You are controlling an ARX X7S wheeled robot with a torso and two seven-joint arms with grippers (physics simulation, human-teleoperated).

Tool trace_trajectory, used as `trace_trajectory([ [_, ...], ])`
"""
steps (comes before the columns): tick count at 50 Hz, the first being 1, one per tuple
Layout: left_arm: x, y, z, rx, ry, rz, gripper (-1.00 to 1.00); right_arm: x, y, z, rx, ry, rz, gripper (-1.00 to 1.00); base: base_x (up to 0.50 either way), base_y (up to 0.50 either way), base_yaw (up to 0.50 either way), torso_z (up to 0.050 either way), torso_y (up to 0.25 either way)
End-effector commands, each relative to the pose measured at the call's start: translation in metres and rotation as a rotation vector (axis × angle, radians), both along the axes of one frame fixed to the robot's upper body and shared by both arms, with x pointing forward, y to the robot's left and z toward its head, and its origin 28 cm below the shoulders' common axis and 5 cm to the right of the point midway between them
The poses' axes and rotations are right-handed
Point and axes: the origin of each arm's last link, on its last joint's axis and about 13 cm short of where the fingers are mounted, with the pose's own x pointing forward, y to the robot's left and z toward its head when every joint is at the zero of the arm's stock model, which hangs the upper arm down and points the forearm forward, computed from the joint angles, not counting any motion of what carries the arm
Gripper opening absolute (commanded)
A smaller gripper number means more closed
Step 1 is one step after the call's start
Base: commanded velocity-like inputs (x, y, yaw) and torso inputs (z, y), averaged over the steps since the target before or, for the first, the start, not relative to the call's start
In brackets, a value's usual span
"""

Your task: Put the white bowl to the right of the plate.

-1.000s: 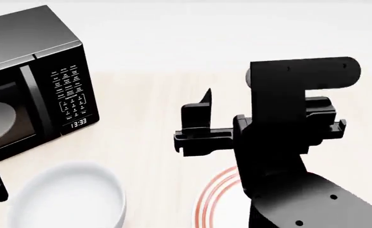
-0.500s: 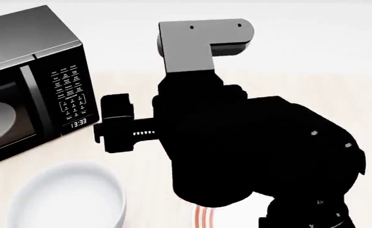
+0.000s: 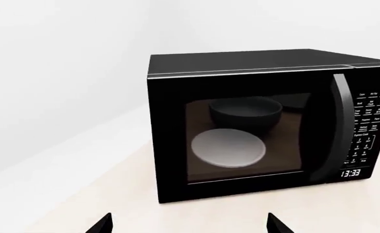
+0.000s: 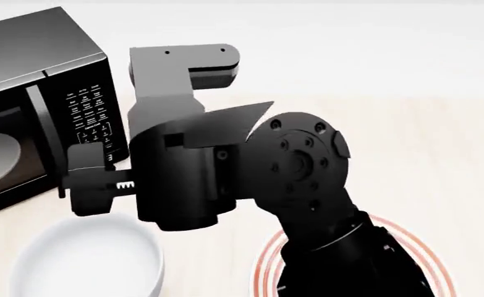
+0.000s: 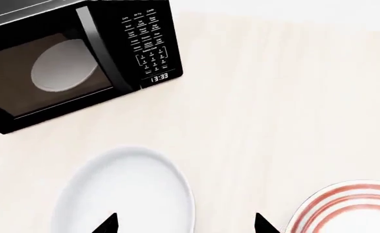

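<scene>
The white bowl (image 4: pixel 89 258) sits on the pale wooden tabletop (image 4: pixel 439 161), down near the front and in front of the black microwave (image 4: pixel 36 105). The plate (image 4: pixel 436 266) with its thin red rings lies to the right of the bowl, well apart from it, and the big black right arm (image 4: pixel 308 204) covers most of the plate in the head view. The right gripper (image 5: pixel 186 223) hangs above the tabletop, over the right side of the bowl. Its jaws stand wide apart with nothing between them; one dark tip shows over the bowl's inside and the other over the bare tabletop between bowl and plate. In the right wrist view the bowl (image 5: pixel 126 191) looks plain and smooth, and the plate (image 5: pixel 345 208) peeks in at the corner. The left gripper (image 3: pixel 188 225) faces the microwave (image 3: pixel 267 128) door. Its jaws are also wide apart and hold nothing. Behind the door glass lies a grey round disc (image 3: pixel 229 147). The little clock (image 3: pixel 350 173) on the microwave reads 13:33.
</scene>
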Motion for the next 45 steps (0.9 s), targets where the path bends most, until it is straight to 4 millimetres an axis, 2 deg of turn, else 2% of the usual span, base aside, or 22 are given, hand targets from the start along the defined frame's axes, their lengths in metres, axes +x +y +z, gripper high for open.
trace_trajectory([
  [1, -0.003, 0.001, -0.001, -0.002, -0.007, 0.011, 1.0, 0.018, 0.01, -0.016, -0.008, 0.09, -0.038, 1.0, 0.0, 0.0, 0.0, 0.0, 0.0],
  [20, -0.006, 0.001, -0.001, -0.001, -0.014, 0.012, 1.0, 0.026, 0.026, -0.046, -0.046, 0.16, -0.041, 1.0, 0.0, 0.0, 0.0, 0.0, 0.0],
  [32, -0.006, 0.001, -0.001, 0.0, -0.016, 0.01, 1.0, 0.034, 0.029, -0.063, -0.055, 0.206, -0.049, 1.0, 0.0, 0.0, 0.0, 0.0, 0.0],
  [45, -0.008, 0.001, 0.0, 0.001, -0.019, 0.01, 1.0, 0.034, 0.033, -0.079, -0.084, 0.23, -0.037, 1.0, 0.0, 0.0, 0.0, 0.0, 0.0],
])
